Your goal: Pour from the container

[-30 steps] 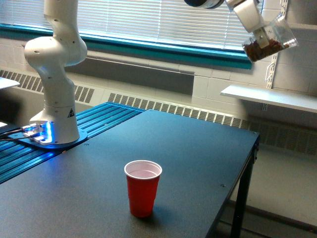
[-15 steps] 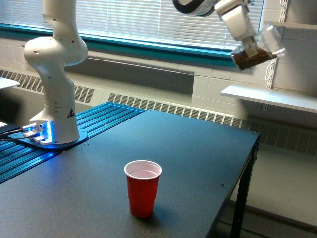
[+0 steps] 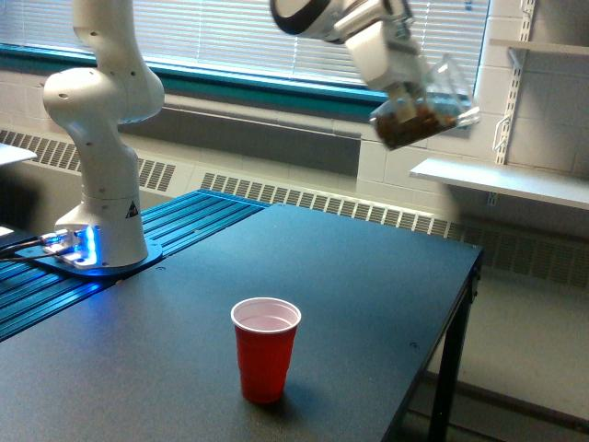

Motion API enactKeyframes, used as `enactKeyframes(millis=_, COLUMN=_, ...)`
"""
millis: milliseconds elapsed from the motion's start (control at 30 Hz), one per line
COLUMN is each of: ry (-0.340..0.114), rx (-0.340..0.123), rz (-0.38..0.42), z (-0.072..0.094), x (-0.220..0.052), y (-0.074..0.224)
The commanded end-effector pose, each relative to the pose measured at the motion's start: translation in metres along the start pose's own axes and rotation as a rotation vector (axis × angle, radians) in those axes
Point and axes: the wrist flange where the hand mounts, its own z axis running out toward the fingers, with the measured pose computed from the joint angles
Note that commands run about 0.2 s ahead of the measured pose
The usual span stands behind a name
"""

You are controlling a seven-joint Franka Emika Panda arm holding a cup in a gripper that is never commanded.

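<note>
Exterior view: tilted clear cup [image 3: 425,112] in fingers [image 3: 401,92], high above red cup [image 3: 265,348].

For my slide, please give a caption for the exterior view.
Gripper carries tilted clear cup high above red cup.

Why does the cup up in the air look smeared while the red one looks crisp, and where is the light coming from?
In the exterior view, the clear plastic cup and the gripper holding it are softened by motion blur, whereas the red cup on the dark table stands sharp. Daylight comes through the window blinds behind, and a blue glow lights the robot's base.
</note>
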Motion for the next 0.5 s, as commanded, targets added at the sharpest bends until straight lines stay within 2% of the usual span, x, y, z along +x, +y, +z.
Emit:
enactKeyframes(millis=33, ry=0.011, rx=-0.03, rz=0.032, z=-0.002, x=-0.001, y=0.034)
enactKeyframes(millis=233, ry=0.018, rx=-0.072, rz=0.044, z=-0.001, x=-0.008, y=0.068)
enactKeyframes(millis=500, ry=-0.002, rx=-0.105, rz=0.073, z=0.004, x=-0.019, y=0.113)
